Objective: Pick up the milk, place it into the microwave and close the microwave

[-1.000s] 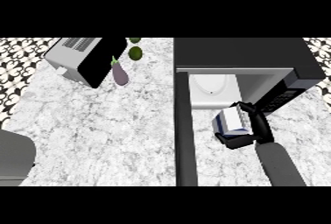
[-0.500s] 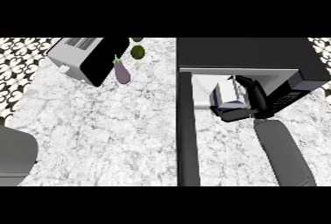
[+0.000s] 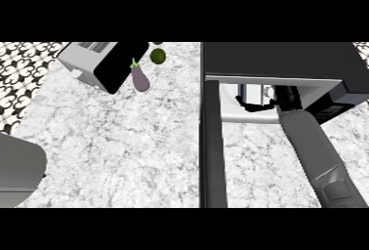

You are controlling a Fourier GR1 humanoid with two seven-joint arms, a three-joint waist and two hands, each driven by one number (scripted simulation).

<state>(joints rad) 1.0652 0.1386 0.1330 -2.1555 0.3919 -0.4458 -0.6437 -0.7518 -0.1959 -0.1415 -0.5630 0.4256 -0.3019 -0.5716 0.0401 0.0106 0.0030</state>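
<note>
The black microwave [image 3: 281, 58] stands at the back right with its door [image 3: 213, 156] swung open towards me. My right forearm reaches into the cavity. My right hand [image 3: 282, 97] is inside the opening, its fingers curled round the white milk carton [image 3: 252, 91]. The carton is upright just inside the cavity, above its light floor, and the microwave's top hides its upper part. My left hand does not show.
A silver toaster [image 3: 93, 63] sits at the back left, with a purple eggplant [image 3: 140, 79] and a green round fruit [image 3: 158, 55] beside it. A grey rounded shape [image 3: 18, 171] fills the lower left edge. The marble counter [image 3: 122, 146] lies left of the door.
My right hand has carried the milk forward from in front of the microwave into its cavity. The view has shifted, so the microwave and door look larger.
</note>
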